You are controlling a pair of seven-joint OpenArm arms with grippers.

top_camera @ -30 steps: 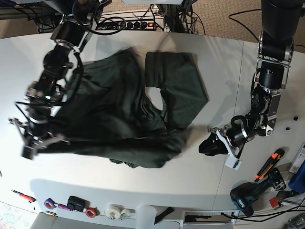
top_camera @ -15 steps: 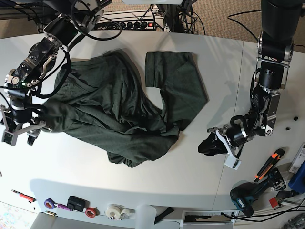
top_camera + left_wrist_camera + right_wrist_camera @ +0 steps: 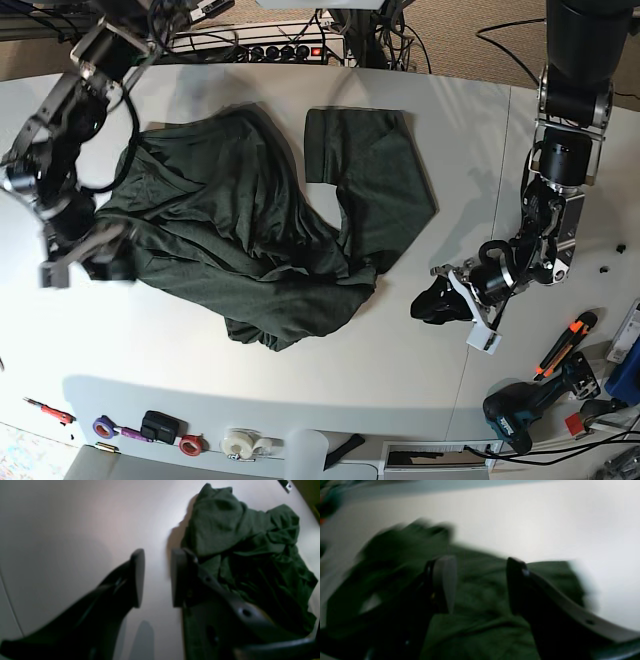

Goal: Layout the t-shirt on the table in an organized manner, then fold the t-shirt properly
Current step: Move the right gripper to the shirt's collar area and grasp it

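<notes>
White table [image 3: 560, 130], t-shirt [image 3: 250, 240] bunched diagonally, far-left to near-right.
R gripper [image 3: 85, 255] at shirt's left edge, jaws apart, empty; L gripper [image 3: 450, 305] just right of shirt, jaws part-open, empty.

- A cordless drill [image 3: 520, 412] lies near my table's front right corner.
- An orange-handled tool [image 3: 566, 343] sits beside it.
- Tape rolls [image 3: 240, 443] line the front edge.
- A power strip [image 3: 285, 50] runs behind the far edge.

left end effector [image 3: 156, 578]: fingers parted, low | right end effector [image 3: 480, 585]: fingers spread, blurred
</notes>
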